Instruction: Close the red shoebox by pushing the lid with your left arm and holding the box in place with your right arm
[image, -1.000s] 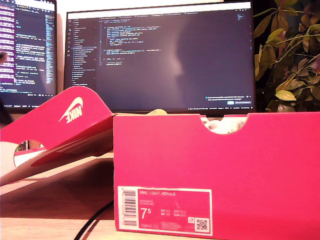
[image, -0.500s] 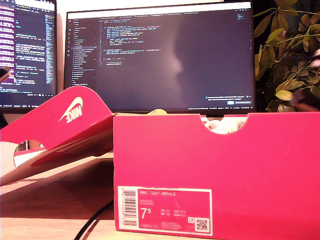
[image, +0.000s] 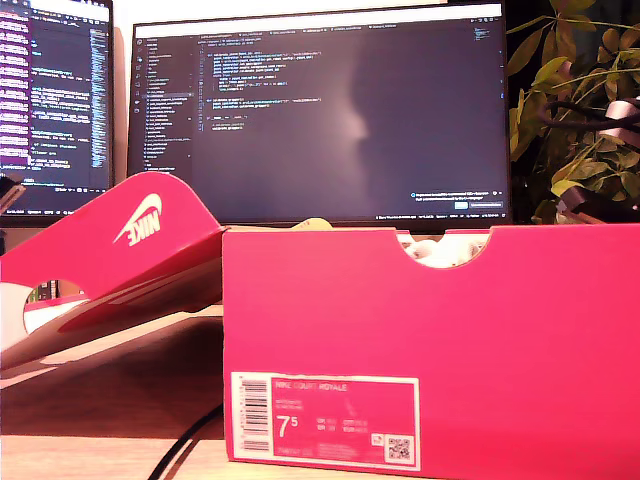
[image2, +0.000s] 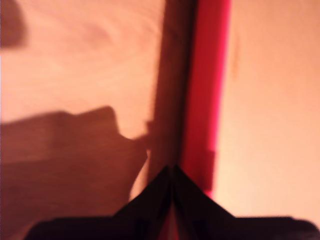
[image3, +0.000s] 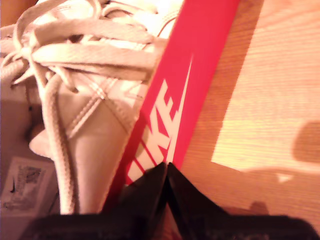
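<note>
Red shoebox (image: 430, 345) upright on the wooden surface (image: 110, 400), size label facing the exterior view, lid (image: 120, 255) swung open toward that view's left. White laced shoe (image3: 85, 90) inside, just beside the logo wall. First tool (image2: 172, 172) pressed together over a blurred red edge; second tool (image3: 166, 170) pressed together at the box wall. Arms mostly cut off in the exterior view.
</note>
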